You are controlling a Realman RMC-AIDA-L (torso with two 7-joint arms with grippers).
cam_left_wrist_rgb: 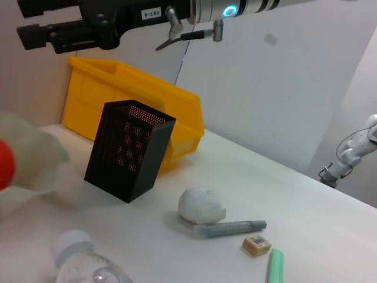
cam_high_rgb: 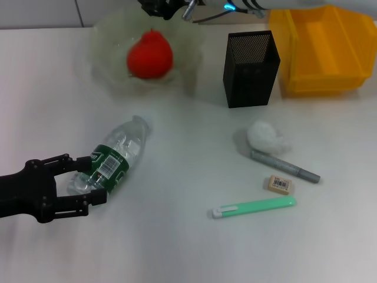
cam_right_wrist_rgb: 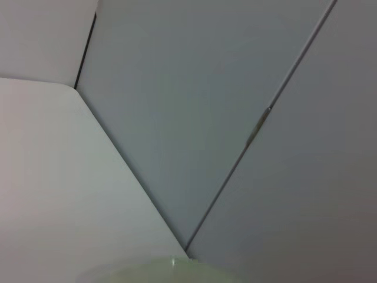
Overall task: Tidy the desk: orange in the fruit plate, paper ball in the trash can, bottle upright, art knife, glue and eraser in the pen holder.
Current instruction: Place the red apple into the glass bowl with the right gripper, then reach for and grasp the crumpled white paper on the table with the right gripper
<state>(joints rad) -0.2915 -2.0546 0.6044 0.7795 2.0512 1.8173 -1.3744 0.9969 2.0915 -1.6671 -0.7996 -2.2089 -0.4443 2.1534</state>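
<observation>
One item is already home: the orange (cam_high_rgb: 149,55) sits inside the fruit plate (cam_high_rgb: 106,56) at the far left of the surface (cam_high_rgb: 177,247). Now it's the paper ball's turn. The bottle (cam_high_rgb: 112,162) lies on its side at the near left, cap pointing up toward the plate, and the left tool (cam_high_rgb: 91,181) has its black fingers spread above the lower body and the dark green label, not yet pressed in as far as I can judge.

That bottle looks like thin clear plastic, light, possibly near empty, so it should crumple under a hard squeeze and could roll or slip on its smooth round wall. My read: a hold across the labelled middle is sensible, firm enough to tip it upright, gentle enough not to crush it.

Over on the right, the paper ball (cam_high_rgb: 265,135) rests just beside a grey pen-like stick (cam_high_rgb: 285,166), with the eraser (cam_high_rgb: 280,184) and a mint-green knife (cam_high_rgb: 254,207) nearer. All small and light; the eraser is a fiddly pinch. The pen holder (cam_high_rgb: 250,68) and the yellow trash can (cam_high_rgb: 324,50) stand at the far right.

The right tool (cam_high_rgb: 160,7) hangs up at the far edge above the plate; it's partly open.
</observation>
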